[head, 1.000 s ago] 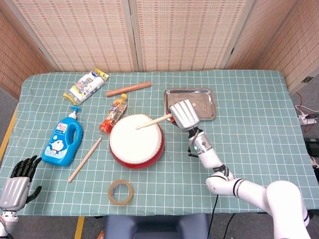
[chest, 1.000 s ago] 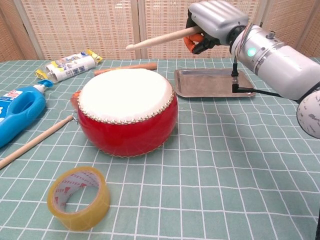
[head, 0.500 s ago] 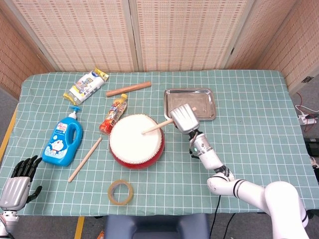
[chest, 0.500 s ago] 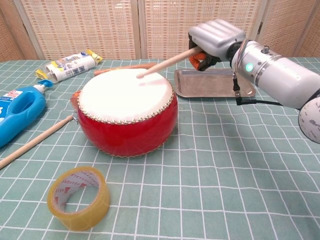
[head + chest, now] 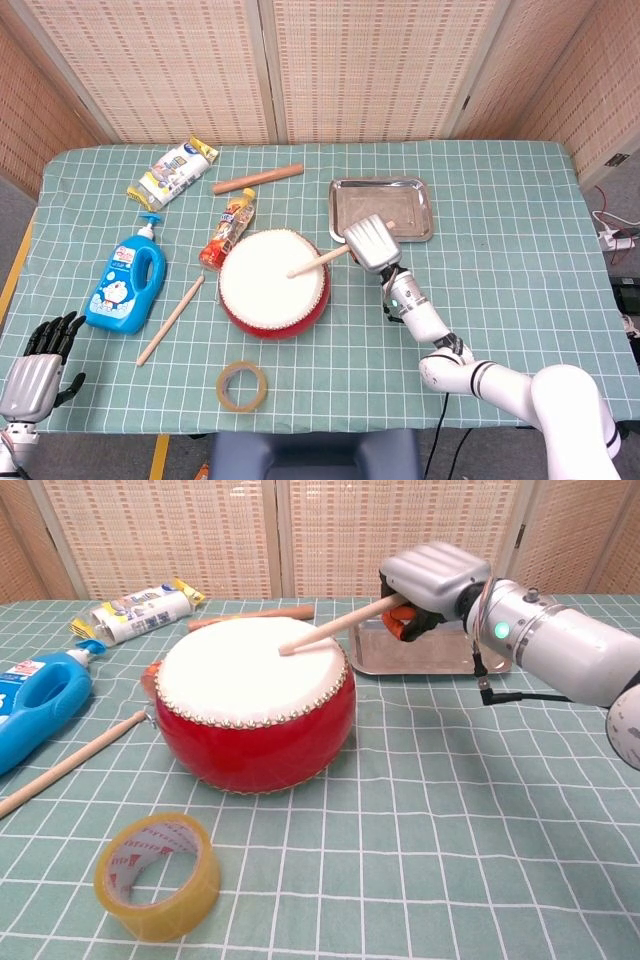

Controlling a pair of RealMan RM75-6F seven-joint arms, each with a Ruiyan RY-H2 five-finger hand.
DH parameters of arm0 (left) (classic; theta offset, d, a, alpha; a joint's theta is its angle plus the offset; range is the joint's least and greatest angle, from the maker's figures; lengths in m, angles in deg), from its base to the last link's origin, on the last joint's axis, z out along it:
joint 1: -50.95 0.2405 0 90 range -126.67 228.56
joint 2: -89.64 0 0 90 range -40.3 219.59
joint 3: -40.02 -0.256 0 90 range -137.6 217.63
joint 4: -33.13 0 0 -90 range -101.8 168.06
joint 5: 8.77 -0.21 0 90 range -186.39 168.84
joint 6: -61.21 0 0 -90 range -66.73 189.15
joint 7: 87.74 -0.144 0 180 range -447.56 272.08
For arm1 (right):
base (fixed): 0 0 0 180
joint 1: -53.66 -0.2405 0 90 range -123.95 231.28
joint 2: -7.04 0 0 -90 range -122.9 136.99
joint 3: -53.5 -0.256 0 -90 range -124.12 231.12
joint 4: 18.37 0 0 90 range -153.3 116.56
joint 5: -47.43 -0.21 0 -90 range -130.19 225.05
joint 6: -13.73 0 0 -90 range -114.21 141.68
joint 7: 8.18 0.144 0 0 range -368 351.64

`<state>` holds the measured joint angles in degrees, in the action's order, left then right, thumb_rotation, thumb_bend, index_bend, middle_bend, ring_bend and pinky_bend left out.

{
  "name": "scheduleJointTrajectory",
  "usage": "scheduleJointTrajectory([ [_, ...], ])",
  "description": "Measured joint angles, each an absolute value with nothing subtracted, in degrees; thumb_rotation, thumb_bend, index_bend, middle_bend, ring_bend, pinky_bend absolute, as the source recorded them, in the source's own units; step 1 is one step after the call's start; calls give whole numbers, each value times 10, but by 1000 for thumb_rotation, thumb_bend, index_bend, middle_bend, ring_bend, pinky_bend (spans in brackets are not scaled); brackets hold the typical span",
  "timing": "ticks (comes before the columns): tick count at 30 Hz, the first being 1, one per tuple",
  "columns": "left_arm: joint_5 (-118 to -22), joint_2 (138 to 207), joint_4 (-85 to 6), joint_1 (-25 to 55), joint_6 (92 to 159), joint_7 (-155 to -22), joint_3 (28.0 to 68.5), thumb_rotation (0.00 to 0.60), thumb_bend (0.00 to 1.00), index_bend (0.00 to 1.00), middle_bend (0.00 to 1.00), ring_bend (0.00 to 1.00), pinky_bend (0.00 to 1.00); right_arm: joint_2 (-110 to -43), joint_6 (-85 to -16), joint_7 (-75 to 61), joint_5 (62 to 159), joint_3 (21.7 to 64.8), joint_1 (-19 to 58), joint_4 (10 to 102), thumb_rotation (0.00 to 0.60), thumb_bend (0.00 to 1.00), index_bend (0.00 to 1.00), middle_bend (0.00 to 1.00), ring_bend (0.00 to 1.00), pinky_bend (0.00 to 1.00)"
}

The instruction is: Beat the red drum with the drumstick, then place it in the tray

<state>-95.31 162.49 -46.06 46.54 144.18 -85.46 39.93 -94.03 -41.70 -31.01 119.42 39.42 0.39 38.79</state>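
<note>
The right hand (image 5: 432, 580) grips the drumstick (image 5: 335, 626) by its far end, angled down so its tip meets the skin of the red drum (image 5: 252, 715) for a beat, with the tray (image 5: 408, 200) waiting just beyond.

A table (image 5: 500, 210) covered with a green cloth gridded in white lines fills the scene. Behind it stand folding screens (image 5: 370, 65) of woven, pale tan panels in light frames. Grey floor (image 5: 15, 200) shows at left; cables (image 5: 612, 235) lie at right.
</note>
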Motion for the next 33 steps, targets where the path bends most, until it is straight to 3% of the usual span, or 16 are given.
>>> scheduleJointTrajectory([
  [11, -956, 1624, -462, 465, 1445, -854, 399, 600, 270, 21, 5, 0, 0, -918, -443, -213, 1145, 334, 21, 393, 600, 786, 1000, 1000, 1000, 1000],
  [20, -955, 1622, -469, 466, 1445, -863, 399, 600, 270, 21, 6, 0, 0, -931, -354, -161, 1087, 323, 28, 256, 600, 784, 995, 1000, 1000, 1000],
  [24, -954, 1619, -478, 466, 1446, -871, 400, 600, 270, 22, 5, 0, 0, -955, -307, -122, 1082, 324, 20, 176, 600, 656, 872, 990, 987, 1000],
  [29, -952, 1616, -485, 467, 1446, -877, 400, 600, 270, 21, 5, 0, 0, -991, -237, -50, 1080, 321, -4, 88, 600, 552, 712, 888, 877, 994],
  [33, -946, 1615, -485, 469, 1445, -878, 400, 600, 270, 21, 6, 0, 0, -1020, -207, -4, 1085, 318, -27, 34, 600, 522, 580, 771, 743, 877],
])
